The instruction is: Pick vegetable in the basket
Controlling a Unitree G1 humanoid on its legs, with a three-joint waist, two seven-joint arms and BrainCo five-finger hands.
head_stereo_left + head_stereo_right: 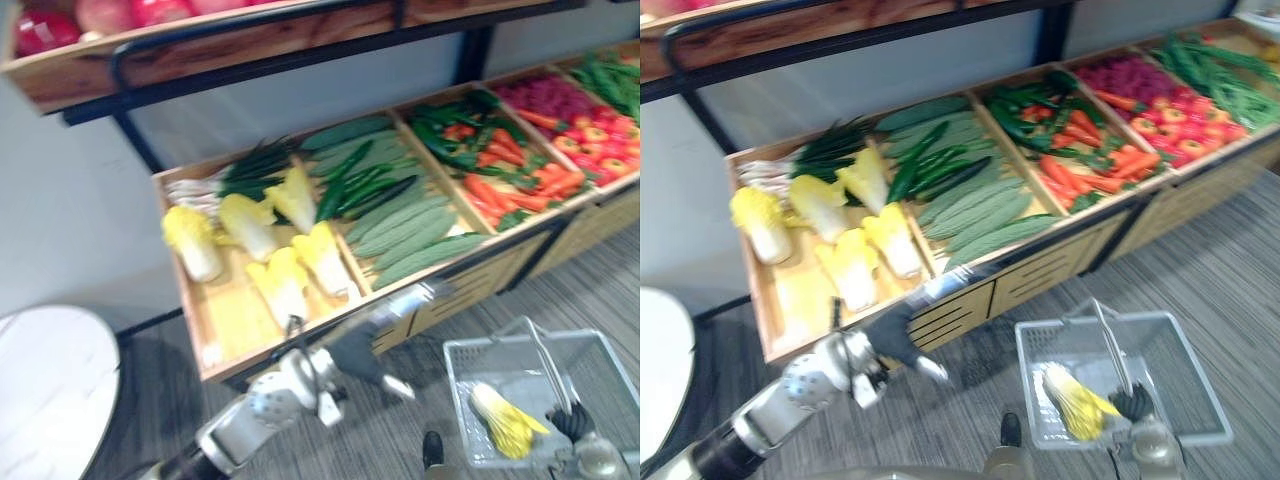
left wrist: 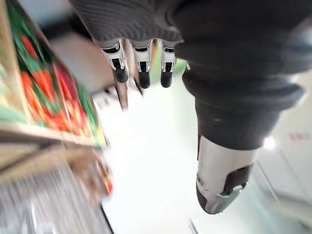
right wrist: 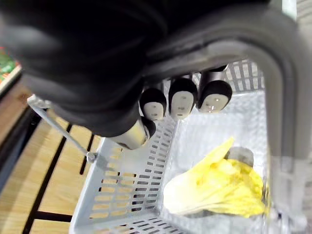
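A grey mesh basket [image 1: 462, 368] hangs low at the right, in front of the vegetable shelf. My right hand [image 1: 1132, 402] is shut on its handle [image 3: 273, 97], fingers curled round the bar. One yellow-green Chinese cabbage [image 1: 507, 421] lies inside the basket [image 3: 122, 195]. More cabbages [image 1: 272, 243] lie in the shelf's left wooden bin. My left hand [image 1: 358, 356] sweeps fast, open, past the front of the shelf, holding nothing, its fingers [image 2: 144, 73] straight.
The sloped wooden shelf [image 1: 215, 330] also holds green onions [image 1: 255, 160], cucumbers and bitter gourds [image 1: 400, 225], carrots with peppers [image 1: 510, 170] and red produce [image 1: 585, 125]. An upper shelf [image 1: 90, 60] carries red fruit. A white round table [image 1: 50, 385] stands at the left.
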